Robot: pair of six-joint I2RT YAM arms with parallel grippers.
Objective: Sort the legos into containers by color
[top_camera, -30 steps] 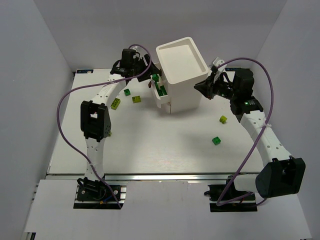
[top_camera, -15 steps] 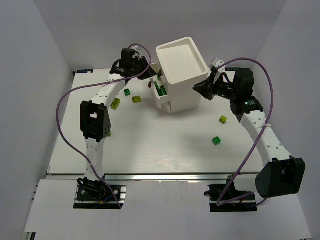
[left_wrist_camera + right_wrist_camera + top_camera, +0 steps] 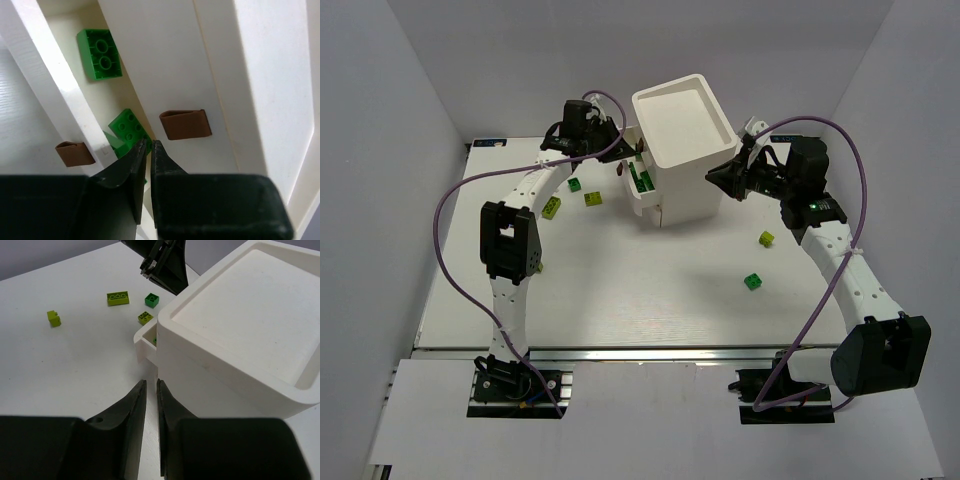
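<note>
Sorting looks to be between bricks: the left end effector point(image 3: 146, 145) hangs over the pulled-out drawer point(image 3: 42, 75) of the cabinet point(image 3: 685, 150). Its fingers are all but together, with only a slit between them and nothing in it. The tips are just above a green brick point(image 3: 129, 131) lying inside, and a second green brick point(image 3: 100, 54) lies farther along the same drawer. The next move, as I judge it, calls for lifting clear, spreading the fingers and reaching for a loose piece on the tabletop point(image 3: 650, 300). The dark green brick point(image 3: 574, 184) nearby suits this drawer. The yellow-green brick point(image 3: 552, 207) would want another one, probably pulled by its brown tab. The left arm stretches far forward, elbow bent, wrist turned toward the cabinet front and tipped down. The right arm reaches forward with its wrist turned left. The right end effector point(image 3: 150, 385), fingers nearly together and empty, sits just beside the cabinet's right wall; whether it touches I cannot tell.
</note>
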